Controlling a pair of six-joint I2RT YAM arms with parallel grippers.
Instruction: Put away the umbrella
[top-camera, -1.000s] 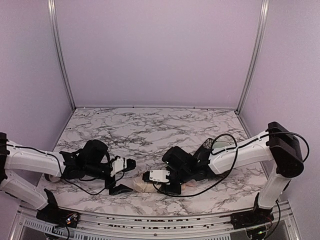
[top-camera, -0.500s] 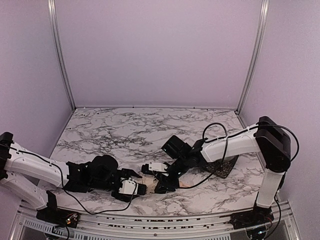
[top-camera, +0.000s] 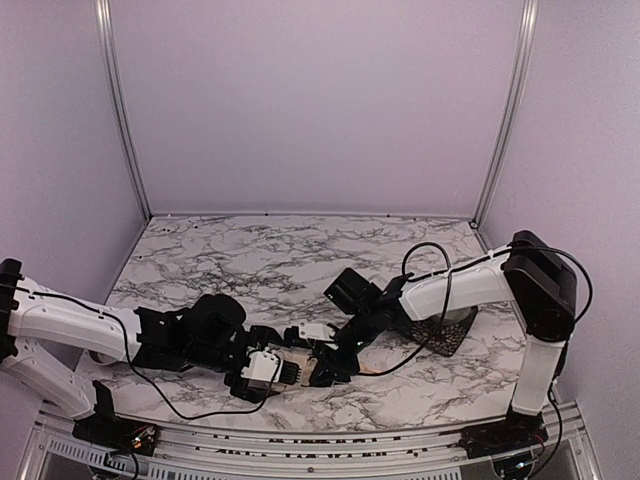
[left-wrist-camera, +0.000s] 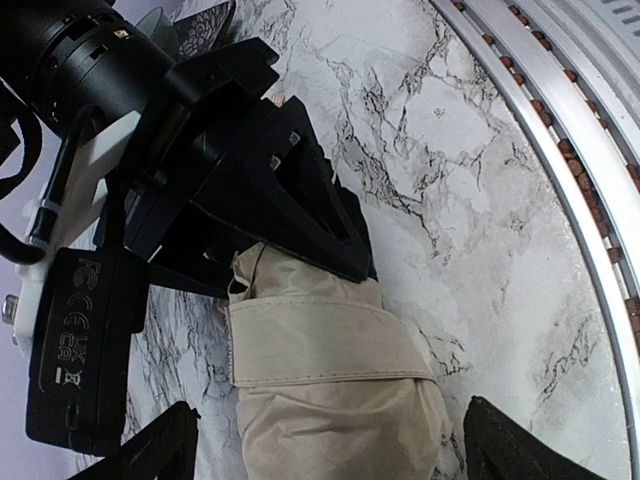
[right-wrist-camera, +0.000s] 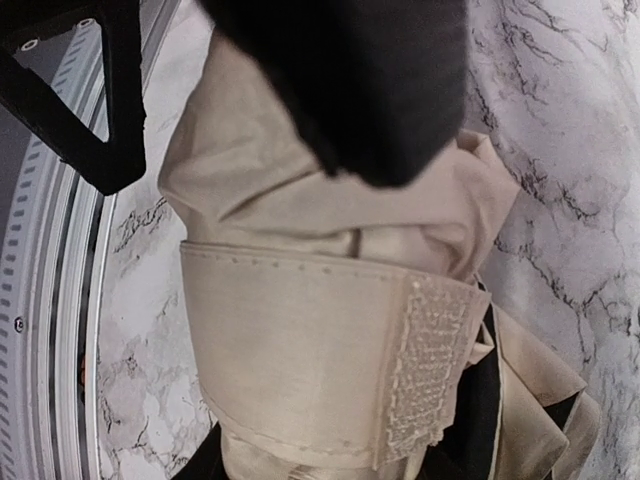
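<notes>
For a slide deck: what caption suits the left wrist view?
Open left tool straddles the strap-bound cream umbrella on marble table; right tool at its far end.

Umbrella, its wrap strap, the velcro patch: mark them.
umbrella (left-wrist-camera: 340, 430), left wrist view, folded beige fabric.
wrap strap (left-wrist-camera: 320, 345), left wrist view, middle of band.
velcro patch (right-wrist-camera: 430, 365), right wrist view, its rough face.

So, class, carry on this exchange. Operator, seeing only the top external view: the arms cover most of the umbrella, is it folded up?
Observer: Yes. The left wrist view shows the umbrella as a folded cream bundle.
Operator: Is a strap round it?
Observer: The right wrist view shows a cream strap wrapped across the bundle.
Operator: And the left arm's jaws?
Observer: Open in the left wrist view, with fingers on either side of the bundle's near end.
</notes>
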